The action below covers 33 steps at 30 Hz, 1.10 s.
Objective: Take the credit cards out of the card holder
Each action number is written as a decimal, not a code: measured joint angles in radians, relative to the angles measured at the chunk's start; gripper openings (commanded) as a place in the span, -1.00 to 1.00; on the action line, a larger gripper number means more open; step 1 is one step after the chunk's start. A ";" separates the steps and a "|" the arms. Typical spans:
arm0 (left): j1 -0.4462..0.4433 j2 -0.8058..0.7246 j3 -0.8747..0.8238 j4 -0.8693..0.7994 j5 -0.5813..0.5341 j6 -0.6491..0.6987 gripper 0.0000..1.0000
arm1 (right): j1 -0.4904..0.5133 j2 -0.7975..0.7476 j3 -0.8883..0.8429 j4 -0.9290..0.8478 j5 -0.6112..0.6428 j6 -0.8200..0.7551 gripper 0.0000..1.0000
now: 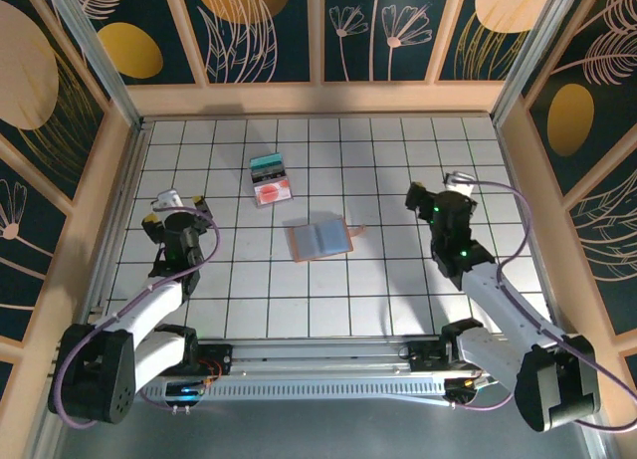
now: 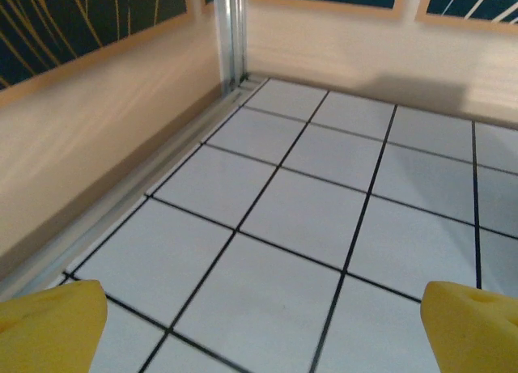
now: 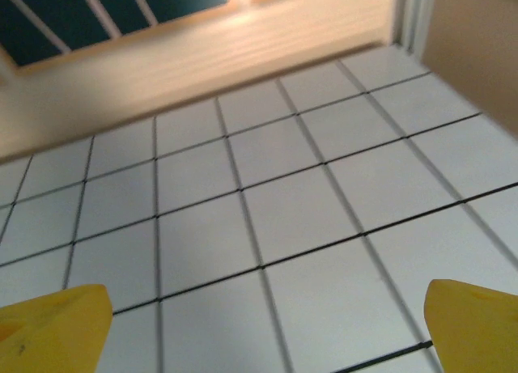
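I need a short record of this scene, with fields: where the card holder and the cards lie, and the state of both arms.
card holder: lies open on the tiled table, near the middle, between the two arms
credit cards: a fanned stack, teal, grey, black and red-and-white, together on the table, apart from the card holder, farther back and to its left
cards inside the card holder: cannot tell
left arm: jaws wide open, empty, above bare tiles
right arm: jaws wide open, empty, above bare tiles
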 measured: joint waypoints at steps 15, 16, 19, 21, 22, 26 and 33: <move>0.039 0.193 -0.103 0.476 0.201 0.152 0.98 | -0.152 -0.013 -0.257 0.425 -0.084 -0.137 0.99; 0.041 0.212 -0.106 0.505 0.211 0.157 0.98 | -0.160 -0.013 -0.267 0.448 -0.094 -0.140 0.98; 0.050 0.277 -0.126 0.598 0.244 0.162 0.98 | -0.182 -0.011 -0.294 0.515 -0.125 -0.151 0.99; 0.057 0.327 -0.140 0.657 0.267 0.166 0.98 | -0.198 -0.005 -0.312 0.560 -0.149 -0.154 0.99; 0.062 0.352 -0.145 0.683 0.284 0.169 0.97 | -0.208 0.000 -0.321 0.580 -0.164 -0.155 0.99; 0.084 0.433 -0.155 0.767 0.352 0.174 0.98 | -0.237 0.027 -0.346 0.651 -0.203 -0.154 0.98; 0.123 0.437 -0.078 0.718 0.394 0.150 0.98 | -0.271 0.126 -0.375 0.798 -0.284 -0.154 0.99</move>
